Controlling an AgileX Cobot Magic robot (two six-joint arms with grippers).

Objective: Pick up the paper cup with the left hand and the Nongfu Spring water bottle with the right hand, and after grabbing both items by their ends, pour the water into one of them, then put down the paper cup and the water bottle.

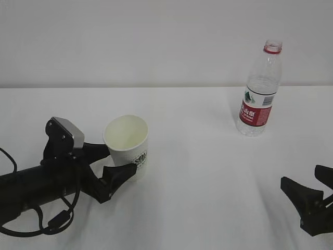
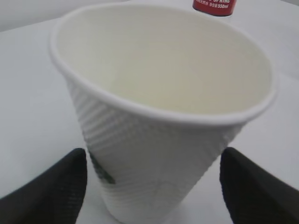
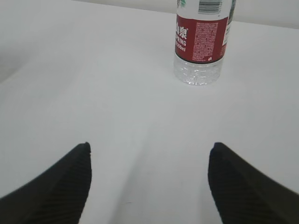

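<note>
Two black grippers work over a white table (image 1: 197,172), and neither has anything clamped. The left hand (image 1: 112,166) lies low on the table at the left of the exterior view, its long jaws spread wide on either side of the lower part of the paper cup (image 1: 127,146). In the left wrist view the cup (image 2: 159,121) fills the space straight ahead of that hand, standing a little tilted, with one dark fingertip (image 2: 56,186) to its left and the other to its right. A sliver of table shows between each fingertip and the ribbed wall, so the jaws look released around the cup rather than pressing it, though contact lower down cannot be judged. The cup's cream inside looks dry and empty, and a bit of green print shows near its base on the left-fingertip side.

The right hand (image 3: 148,186) sits at the lower right edge of the exterior view, jaws apart with only bare table between them. The water bottle (image 1: 260,91) stands upright, uncapped, well ahead of this hand and slightly to the right of its centre line, clear of both fingertips. Its red label (image 3: 201,39) faces the right wrist camera. Whether it holds water cannot be told.
</note>
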